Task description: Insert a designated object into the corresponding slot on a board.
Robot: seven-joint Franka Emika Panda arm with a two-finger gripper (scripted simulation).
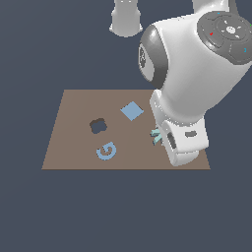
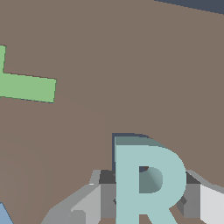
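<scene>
Where jaws clamp: teal R point(image 2: 148, 183)

1. The exterior view looks down at a slant from well off the arm, far enough to take in the whole brown board point(image 1: 78, 128) with dark ground around it.
2. In that view the white arm stands close to the lens on the exterior view's right, hiding part of the board there.
3. The wrist view faces down onto the board point(image 2: 131, 65) from very near; brown surface fills almost all of it.
4. Both views share the teal R point(image 1: 156, 136) point(image 2: 146, 183), seen small in the exterior view and large between the grey fingers point(image 2: 94, 201) of the tool point(image 2: 148, 203) in the wrist view.
</scene>
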